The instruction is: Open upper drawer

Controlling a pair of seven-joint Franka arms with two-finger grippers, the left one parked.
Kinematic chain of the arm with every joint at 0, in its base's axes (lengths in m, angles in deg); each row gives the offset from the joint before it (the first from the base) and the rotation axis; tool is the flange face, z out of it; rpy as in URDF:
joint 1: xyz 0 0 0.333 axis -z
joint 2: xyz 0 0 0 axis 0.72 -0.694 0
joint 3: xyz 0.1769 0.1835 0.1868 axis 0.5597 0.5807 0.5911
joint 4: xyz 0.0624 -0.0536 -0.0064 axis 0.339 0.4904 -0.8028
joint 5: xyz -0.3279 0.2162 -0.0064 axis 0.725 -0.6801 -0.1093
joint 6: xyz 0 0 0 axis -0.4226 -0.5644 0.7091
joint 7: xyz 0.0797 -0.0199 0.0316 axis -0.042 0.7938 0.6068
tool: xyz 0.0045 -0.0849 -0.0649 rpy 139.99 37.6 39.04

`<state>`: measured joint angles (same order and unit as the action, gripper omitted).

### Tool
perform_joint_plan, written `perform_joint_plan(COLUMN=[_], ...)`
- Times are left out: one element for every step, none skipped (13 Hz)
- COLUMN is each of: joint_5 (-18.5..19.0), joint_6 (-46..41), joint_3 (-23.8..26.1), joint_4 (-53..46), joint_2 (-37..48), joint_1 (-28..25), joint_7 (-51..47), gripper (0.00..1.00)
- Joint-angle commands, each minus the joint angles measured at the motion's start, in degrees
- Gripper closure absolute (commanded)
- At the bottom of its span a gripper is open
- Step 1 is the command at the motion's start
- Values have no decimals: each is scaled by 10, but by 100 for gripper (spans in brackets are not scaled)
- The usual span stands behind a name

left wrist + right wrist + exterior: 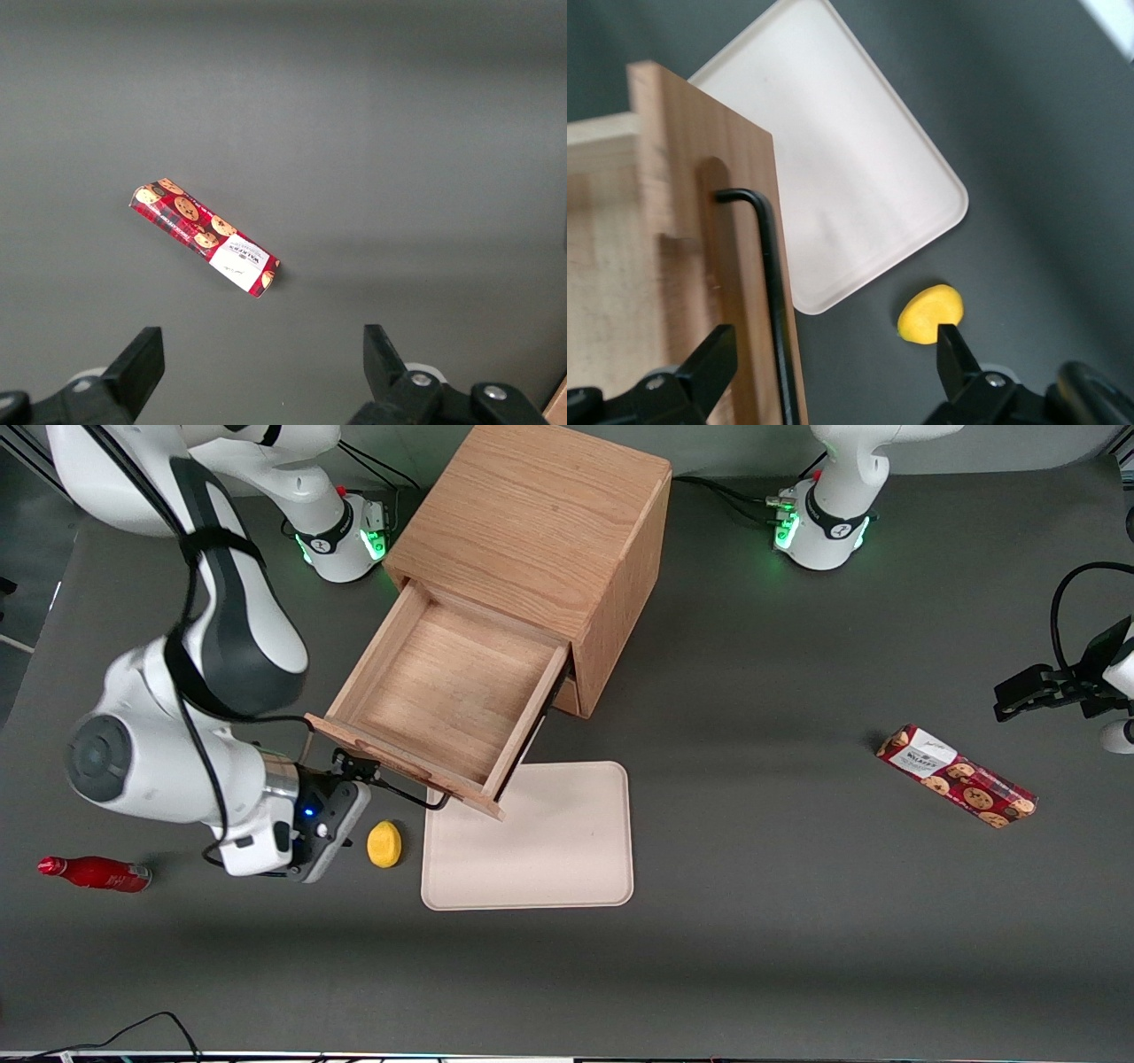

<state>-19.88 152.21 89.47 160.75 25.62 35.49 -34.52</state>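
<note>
The light oak cabinet (532,522) stands at the back of the table. Its upper drawer (443,691) is pulled far out and I see its bare wooden inside. The drawer's wooden front (682,177) carries the dark metal bar handle (772,292), which also shows in the front view (416,797). My right gripper (357,767) is at the drawer front, at the handle's end toward the working arm. In the right wrist view the gripper (833,372) is open, with the bar between the spread fingers and untouched. The lower drawer is hidden under the upper one.
A pale tray (532,837) lies on the table in front of the open drawer, partly under it. A yellow lemon-like piece (384,843) lies beside the tray, close to my gripper. A red bottle (97,873) lies nearer the table's edge. A cookie box (957,776) lies toward the parked arm's end.
</note>
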Motion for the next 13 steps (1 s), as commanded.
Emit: perform_joint_plan(joint_5=[9,9,11,26,37,42,54,80,92,96,97,98,103], joint_6=[-48,-64,-77,-87,-91,-91,-95,-95,-95,-95,-94,-93,-90], joint_3=[-21,-31,-38,-43,-42,-43,-43,-42,-43,-57,-77,-86,-90], joint_4=[9,14,32,59,95,115,129,141,159,179,193,201,213], joint_2=[74,99,126,150,179,201,217,227,237,248,252,257,261], joint_1=[1,1,1,1,2,1,1,1,2,4,3,4,6], joint_7=[-6,-13,-55,-105,-174,-268,-346,-388,-400,-401,-400,-400,-400], gripper=[0,0,0,0,0,0,0,0,0,0,0,0,0])
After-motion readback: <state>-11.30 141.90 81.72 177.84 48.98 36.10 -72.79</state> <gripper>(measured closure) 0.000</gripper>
